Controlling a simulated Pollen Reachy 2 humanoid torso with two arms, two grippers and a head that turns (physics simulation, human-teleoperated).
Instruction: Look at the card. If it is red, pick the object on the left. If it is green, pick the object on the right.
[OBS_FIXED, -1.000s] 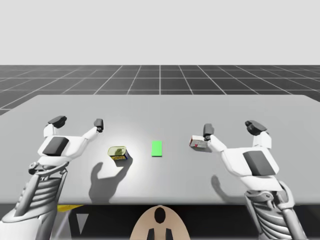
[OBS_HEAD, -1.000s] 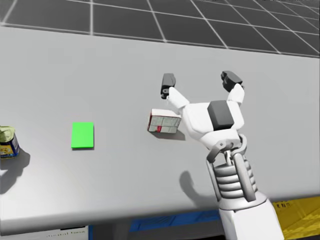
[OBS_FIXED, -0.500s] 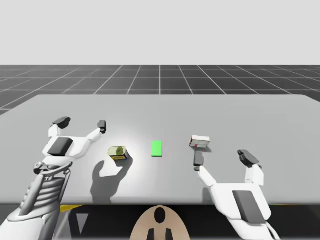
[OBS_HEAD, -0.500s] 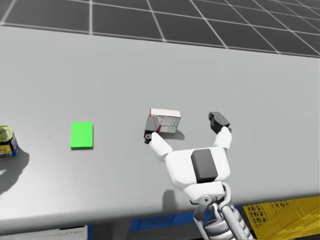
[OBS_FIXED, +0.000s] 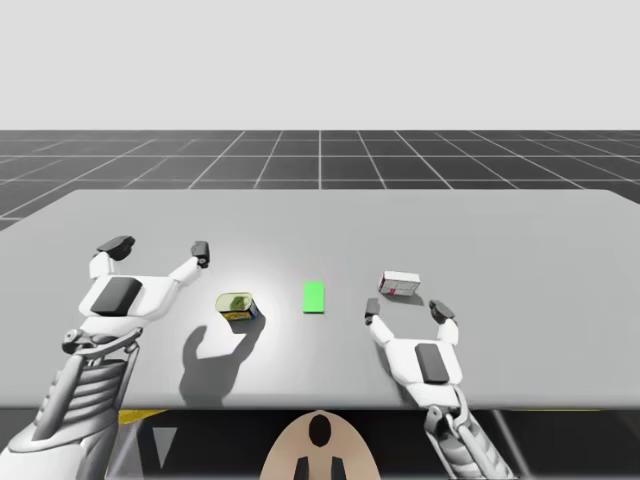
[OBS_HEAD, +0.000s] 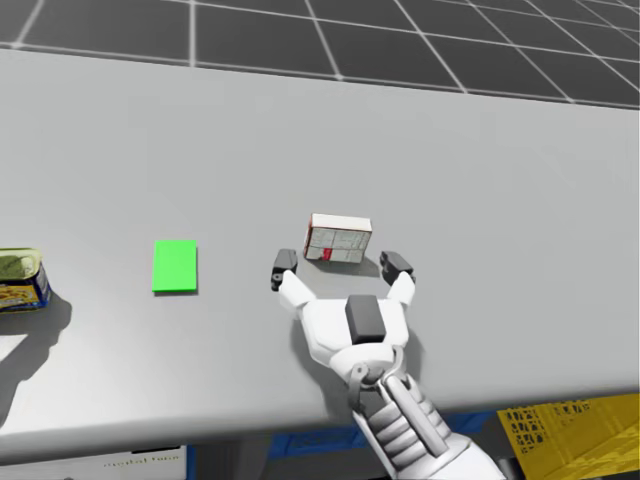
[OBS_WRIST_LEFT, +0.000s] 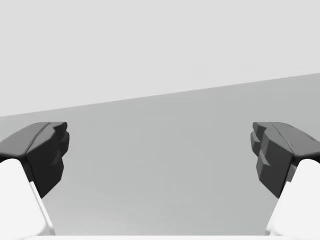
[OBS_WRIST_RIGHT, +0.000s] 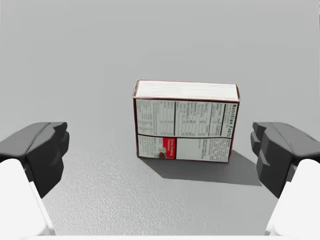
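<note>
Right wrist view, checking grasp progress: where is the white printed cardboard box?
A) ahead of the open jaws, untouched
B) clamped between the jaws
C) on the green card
A: the white printed cardboard box stands ahead of my right gripper, its jaws open and clear of it.

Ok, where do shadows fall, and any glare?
High view: the shadow of my left arm lies on the table beside the can, a brighter patch between can and green card. Right wrist view: the white box casts a soft shadow toward the camera.
</note>
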